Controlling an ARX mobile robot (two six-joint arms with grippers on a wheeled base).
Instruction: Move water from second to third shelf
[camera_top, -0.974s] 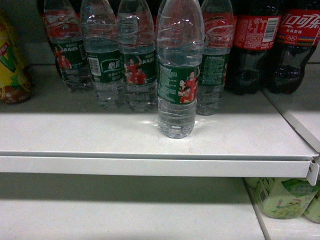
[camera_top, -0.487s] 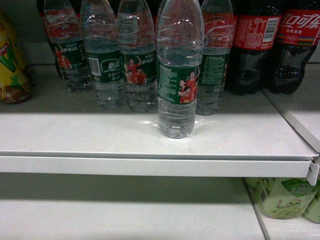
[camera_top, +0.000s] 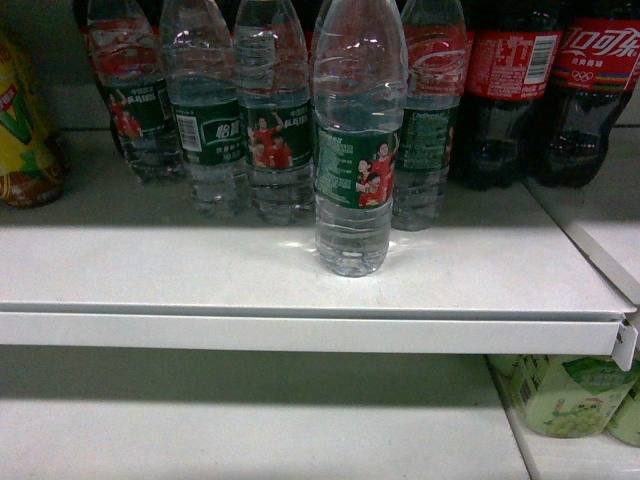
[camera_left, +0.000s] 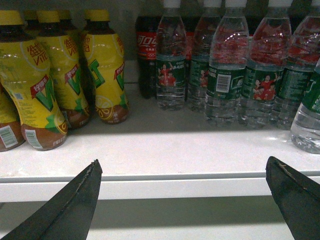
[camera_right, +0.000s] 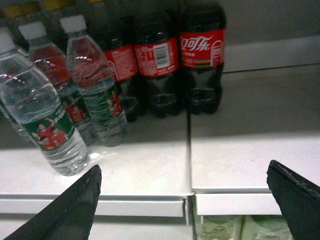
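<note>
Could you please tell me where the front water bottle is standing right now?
In the head view the front water bottle stands centre-right on the white shelf, ahead of the row of water bottles, cola bottles to its right.

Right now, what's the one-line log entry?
front water bottle: upright on shelf, untouched | left claw: open | right claw: open

Water bottle (camera_top: 353, 150) — clear, green-labelled, upright, alone near the shelf's front edge

Your shelf (camera_top: 300, 290): one water bottle (camera_top: 355, 150) stands alone, forward of a row of water bottles (camera_top: 240, 120) behind it. Cola bottles (camera_top: 545, 90) sit right of that row, tea bottles (camera_left: 60, 75) left, cartons (camera_top: 565, 395) below right.
</note>
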